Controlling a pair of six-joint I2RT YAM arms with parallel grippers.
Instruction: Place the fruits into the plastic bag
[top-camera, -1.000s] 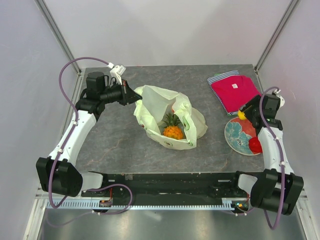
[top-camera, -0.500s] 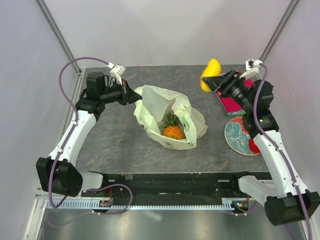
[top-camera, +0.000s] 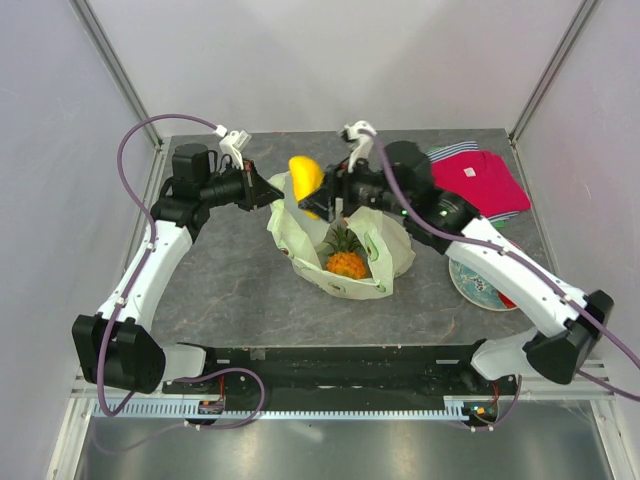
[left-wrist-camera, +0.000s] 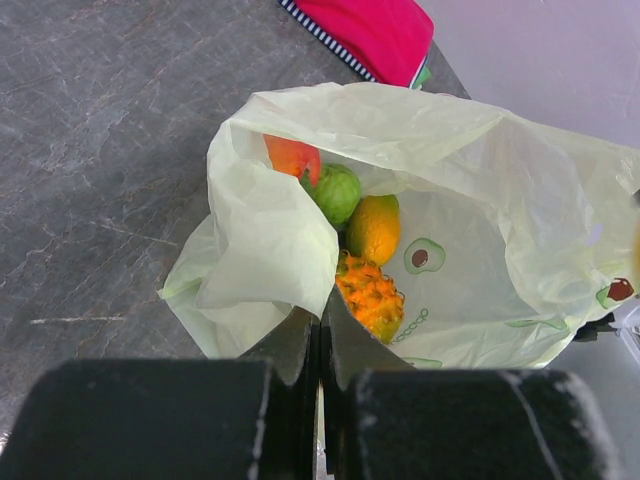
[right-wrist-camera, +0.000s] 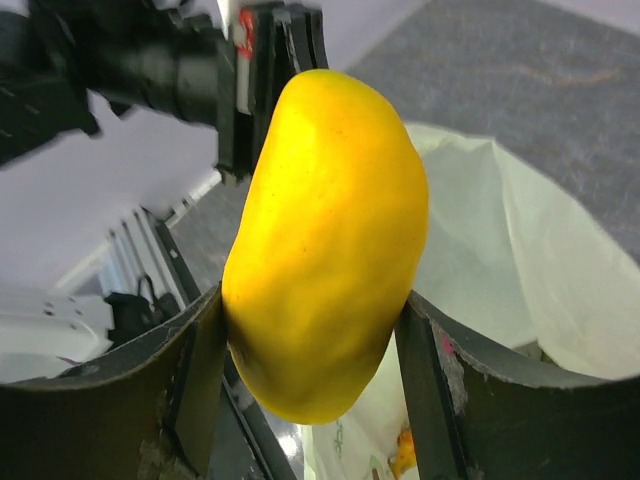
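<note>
The plastic bag (left-wrist-camera: 500, 190) is thin pale-green film, crinkled, faintly translucent, with a soft sheen. The mango (right-wrist-camera: 325, 240) in my right gripper (right-wrist-camera: 315, 340) is smooth moulded plastic, glossy yellow. The fingers (right-wrist-camera: 470, 400) are dark, matt and slightly scuffed. My left gripper (left-wrist-camera: 320, 345) looks matt black with a fine grain. The pineapple (left-wrist-camera: 372, 298) has a bumpy, knobbed orange skin. The green fruit (left-wrist-camera: 335, 192) is scaly yet shiny. The table (left-wrist-camera: 90, 150) is a matt grey, stone-veined surface. The red shirt (left-wrist-camera: 378, 28) is soft knit cloth.

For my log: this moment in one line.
left claw: shut on bag | right claw: shut on mango, over bag
</note>
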